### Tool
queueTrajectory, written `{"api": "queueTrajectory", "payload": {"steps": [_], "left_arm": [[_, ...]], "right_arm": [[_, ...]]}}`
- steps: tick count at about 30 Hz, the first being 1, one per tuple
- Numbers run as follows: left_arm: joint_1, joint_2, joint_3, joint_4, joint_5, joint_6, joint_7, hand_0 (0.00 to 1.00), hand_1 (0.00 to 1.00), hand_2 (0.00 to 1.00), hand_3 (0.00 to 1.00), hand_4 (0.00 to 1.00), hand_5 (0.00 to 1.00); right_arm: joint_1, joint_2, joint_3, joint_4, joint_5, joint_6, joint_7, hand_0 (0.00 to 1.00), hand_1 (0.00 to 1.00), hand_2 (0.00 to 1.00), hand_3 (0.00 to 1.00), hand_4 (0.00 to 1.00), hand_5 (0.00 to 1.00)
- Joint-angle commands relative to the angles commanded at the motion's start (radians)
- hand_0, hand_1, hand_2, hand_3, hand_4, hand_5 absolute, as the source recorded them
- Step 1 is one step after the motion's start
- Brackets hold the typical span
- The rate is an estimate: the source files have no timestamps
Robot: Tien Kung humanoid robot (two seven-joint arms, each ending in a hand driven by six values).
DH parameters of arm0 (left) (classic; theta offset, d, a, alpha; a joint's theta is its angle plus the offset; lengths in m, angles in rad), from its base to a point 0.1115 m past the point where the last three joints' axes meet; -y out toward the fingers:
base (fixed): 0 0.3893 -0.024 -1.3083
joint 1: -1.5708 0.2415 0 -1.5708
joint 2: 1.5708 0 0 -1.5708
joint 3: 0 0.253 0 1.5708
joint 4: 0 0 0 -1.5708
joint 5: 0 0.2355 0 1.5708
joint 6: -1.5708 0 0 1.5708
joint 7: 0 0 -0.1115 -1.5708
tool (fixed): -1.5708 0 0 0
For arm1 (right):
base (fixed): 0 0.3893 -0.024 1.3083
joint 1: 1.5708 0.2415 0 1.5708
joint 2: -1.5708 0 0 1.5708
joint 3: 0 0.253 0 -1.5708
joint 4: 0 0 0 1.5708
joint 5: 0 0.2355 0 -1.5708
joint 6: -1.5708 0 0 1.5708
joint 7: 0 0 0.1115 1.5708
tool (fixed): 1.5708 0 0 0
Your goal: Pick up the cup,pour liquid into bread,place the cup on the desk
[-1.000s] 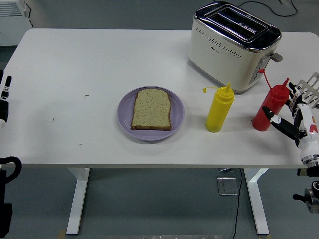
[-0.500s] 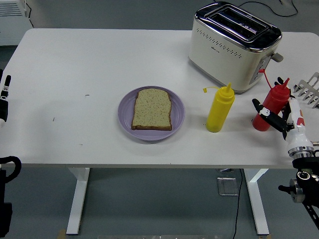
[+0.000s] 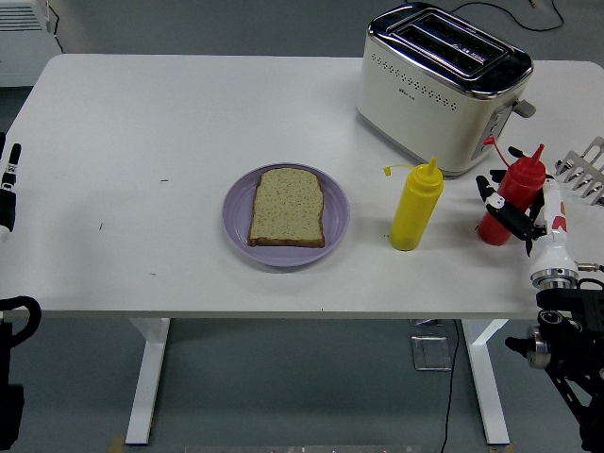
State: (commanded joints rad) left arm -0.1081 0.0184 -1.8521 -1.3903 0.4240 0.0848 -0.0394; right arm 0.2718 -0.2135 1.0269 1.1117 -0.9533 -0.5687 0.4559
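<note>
No cup shows on the table. A red squeeze bottle (image 3: 508,200) stands upright near the right edge, and a yellow squeeze bottle (image 3: 415,209) stands to its left. One slice of bread (image 3: 287,208) lies on a purple plate (image 3: 335,231) at the table's middle. My right hand (image 3: 517,209) reaches in from the right, and its black fingers (image 3: 514,217) stand around the red bottle, one across its front and the others behind it, without a firm clasp. The bottle still rests on the table. My left hand (image 3: 8,189) rests at the left edge with its fingers relaxed and holding nothing.
A cream and chrome toaster (image 3: 442,87) stands at the back right, close behind both bottles. A white rack (image 3: 585,170) pokes in at the right edge. The white table (image 3: 142,142) spreads out left of the plate.
My right hand has moved left and forward from beside the red bottle. Its fingers now stand around the bottle. The left hand, bottles and bread have stayed in place.
</note>
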Motion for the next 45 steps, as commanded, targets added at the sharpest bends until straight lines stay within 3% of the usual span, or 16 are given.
{"api": "queueTrajectory", "payload": {"steps": [4,5,10,11,22,23,36,45], "left_arm": [[0.002,0.0,0.001,0.0,0.0,0.0,0.0,0.785,0.736,0.736,0.694,0.508,0.998],[0.002,0.0,0.002,0.0,0.0,0.0,0.0,0.785,0.736,0.736,0.693,0.508,0.998],[0.005,0.0,0.003,0.001,0.0,0.0,0.0,0.785,0.736,0.736,0.693,0.508,0.998],[0.005,0.0,0.004,0.001,0.0,0.0,0.0,0.785,0.736,0.736,0.694,0.508,0.998],[0.008,0.001,0.006,0.001,0.0,0.0,0.0,0.785,0.736,0.736,0.694,0.508,0.998],[0.008,0.001,0.006,0.001,0.0,0.0,0.0,0.785,0.736,0.736,0.694,0.508,0.998],[0.006,0.0,0.003,0.001,-0.001,0.0,0.0,0.785,0.736,0.736,0.694,0.509,0.998],[0.005,0.0,0.0,0.0,0.0,0.0,0.0,0.785,0.736,0.736,0.694,0.508,0.998]], "right_arm": [[0.006,0.002,-0.009,-0.011,0.051,-0.006,0.021,0.372,0.342,0.4,0.607,0.774,0.201],[0.008,0.004,-0.013,-0.018,0.06,-0.006,0.026,0.277,0.262,0.355,0.484,0.719,0.147],[0.014,0.007,-0.026,-0.037,0.092,-0.021,0.057,0.277,0.262,0.355,0.484,0.719,0.147],[0.015,0.008,-0.027,-0.041,0.099,-0.024,0.065,0.23,0.176,0.3,0.409,0.706,0.142],[0.017,0.01,-0.034,-0.053,0.143,-0.051,0.088,0.208,0.149,0.285,0.355,0.74,0.191],[0.017,0.01,-0.035,-0.053,0.145,-0.054,0.089,0.173,0.131,0.265,0.297,0.755,0.195],[0.02,0.011,-0.028,-0.053,0.125,-0.058,0.048,0.138,0.111,0.247,0.255,0.756,0.199],[0.008,0.002,0.015,0.014,0.173,-0.064,0.078,0.097,0.085,0.219,0.238,0.767,0.228]]}}
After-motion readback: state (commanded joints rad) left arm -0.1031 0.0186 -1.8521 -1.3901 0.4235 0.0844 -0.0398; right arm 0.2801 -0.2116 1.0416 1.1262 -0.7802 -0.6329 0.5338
